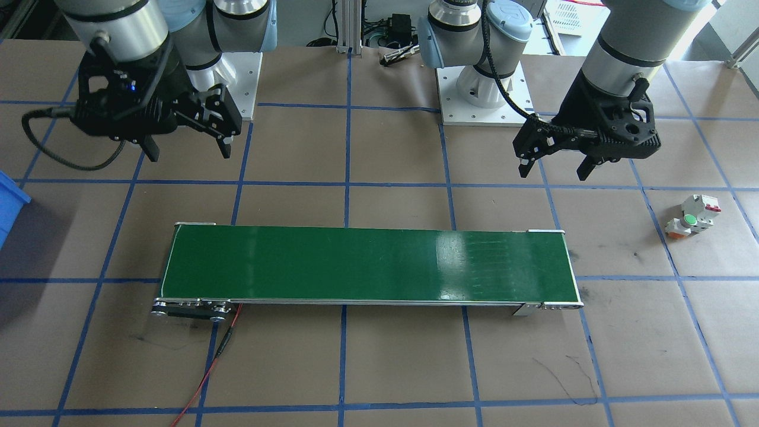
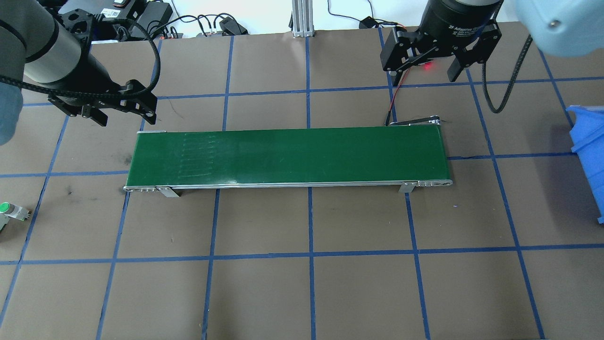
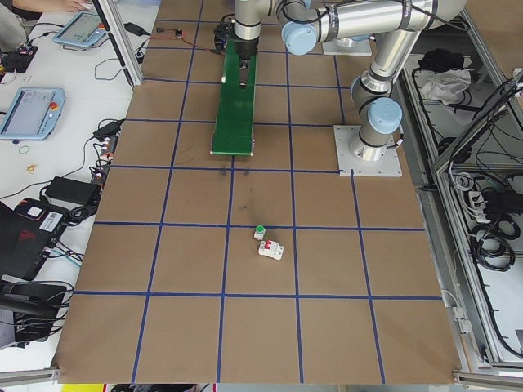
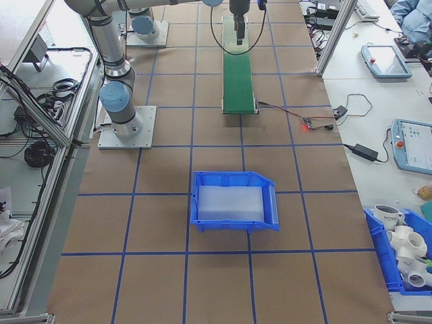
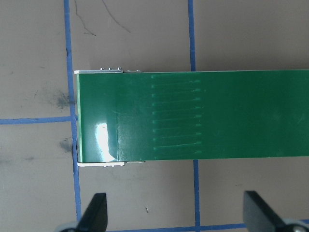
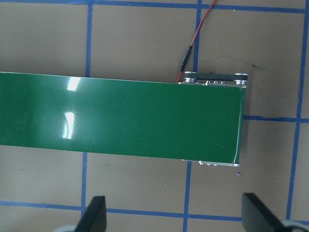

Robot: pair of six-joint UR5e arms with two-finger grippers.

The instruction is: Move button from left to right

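Button (image 2: 5, 208) sits wholly in view on the table.

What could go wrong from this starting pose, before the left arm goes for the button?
1. The button sits right against a white breaker, so the left gripper, jaws open, might nudge or clamp the breaker too.
2. The button stands upright, which could let it tip or slip at the pinch.
3. The conveyor belt is glossy; a button set near its edge might slide off.
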